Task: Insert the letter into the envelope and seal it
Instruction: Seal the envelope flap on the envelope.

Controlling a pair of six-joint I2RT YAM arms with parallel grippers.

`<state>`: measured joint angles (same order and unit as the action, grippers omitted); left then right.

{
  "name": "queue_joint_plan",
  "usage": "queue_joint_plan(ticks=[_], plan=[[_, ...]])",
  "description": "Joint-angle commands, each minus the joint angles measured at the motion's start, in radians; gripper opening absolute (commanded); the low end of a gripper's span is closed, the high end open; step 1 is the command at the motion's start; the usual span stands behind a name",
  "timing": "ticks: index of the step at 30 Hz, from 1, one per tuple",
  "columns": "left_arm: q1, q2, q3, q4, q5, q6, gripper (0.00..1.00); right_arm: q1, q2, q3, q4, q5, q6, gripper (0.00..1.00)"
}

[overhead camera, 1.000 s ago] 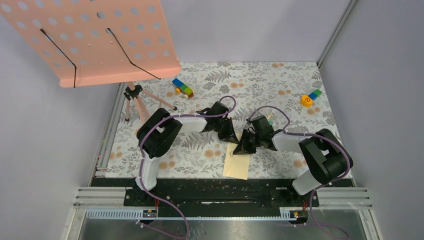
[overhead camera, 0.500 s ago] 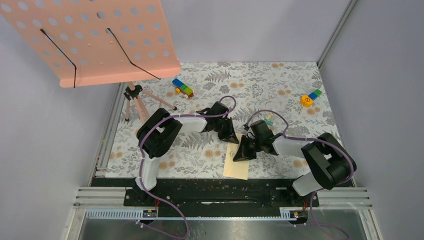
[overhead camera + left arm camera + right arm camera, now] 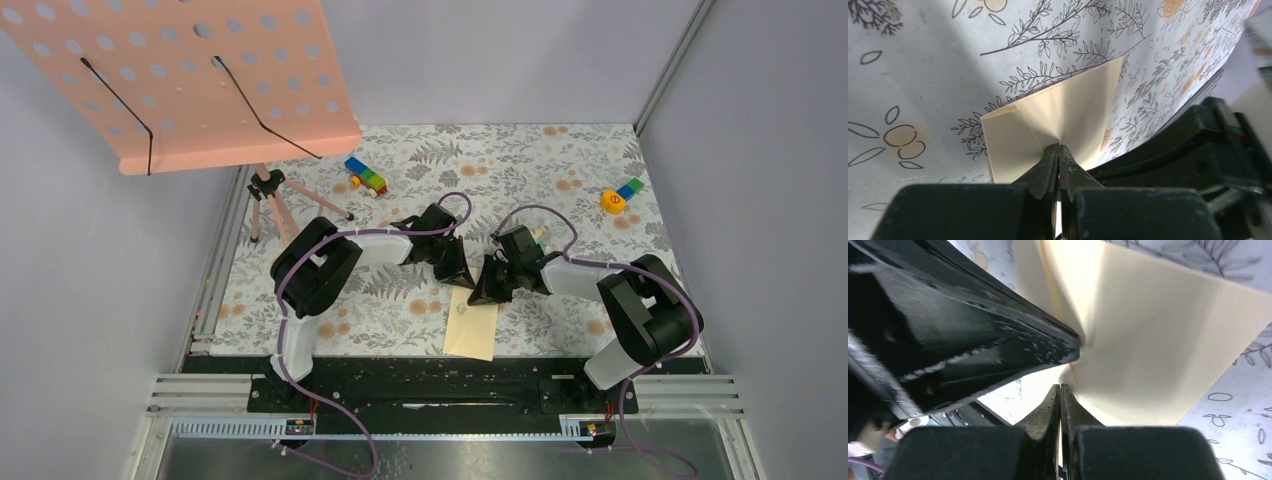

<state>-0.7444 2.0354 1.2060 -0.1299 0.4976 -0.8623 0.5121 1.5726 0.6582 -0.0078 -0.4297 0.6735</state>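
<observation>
Your left gripper [image 3: 1058, 150] was fully closed, its two black fingertips pressed together on the envelope. The pale cream paper puckered where they bit it. Creases fanned away from the tips, and a folded corner lay just to their left. Beyond the tips the envelope ran out over the floral tablecloth [image 3: 938, 75]. The black body of the right gripper [image 3: 1060, 389] filled the space directly to the right of your left fingers.

Your right gripper was closed as well, with no gap between its fingertips. The tips sat at the edge of the envelope's flap, touching it or very nearly so. From its wrist camera I could not tell whether they had any paper caught between them. The envelope spread out ahead of those tips and to their right. One finger of the left gripper crossed just above them, coming in from the left with its point against the same paper.

From overhead, you had both grippers nose to nose over the far end of the envelope, the left one on the left and the right one just beside it, touching or nearly so. The rest of the envelope lay flat on the cloth on the base side of both grippers, reaching back toward the near table edge.
</observation>
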Motion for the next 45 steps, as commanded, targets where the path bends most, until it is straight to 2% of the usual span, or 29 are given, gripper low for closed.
queue_joint_plan(ticks=[1,6,11,14,26,38,45], plan=[[0.007,0.003,-0.032,-0.108,-0.092,0.056,0.00,0.034,-0.012,-0.099,0.056,-0.025,0.014,0.00],[0.008,0.007,-0.037,-0.105,-0.088,0.059,0.00,0.110,-0.072,-0.183,0.121,-0.033,0.064,0.00],[0.007,0.012,-0.027,-0.108,-0.084,0.063,0.00,0.124,-0.075,-0.155,0.080,-0.032,0.045,0.00],[0.009,0.011,-0.030,-0.108,-0.087,0.062,0.00,0.125,-0.068,-0.138,0.046,0.021,0.027,0.00],[0.010,-0.027,-0.064,-0.106,-0.084,0.077,0.00,0.031,0.008,0.012,0.014,0.100,0.018,0.00],[0.020,-0.004,-0.038,-0.108,-0.058,0.089,0.00,0.128,-0.053,-0.188,0.067,0.004,0.038,0.00],[0.028,0.013,-0.012,-0.113,-0.037,0.097,0.00,0.128,-0.083,-0.119,-0.021,0.064,0.013,0.00]])
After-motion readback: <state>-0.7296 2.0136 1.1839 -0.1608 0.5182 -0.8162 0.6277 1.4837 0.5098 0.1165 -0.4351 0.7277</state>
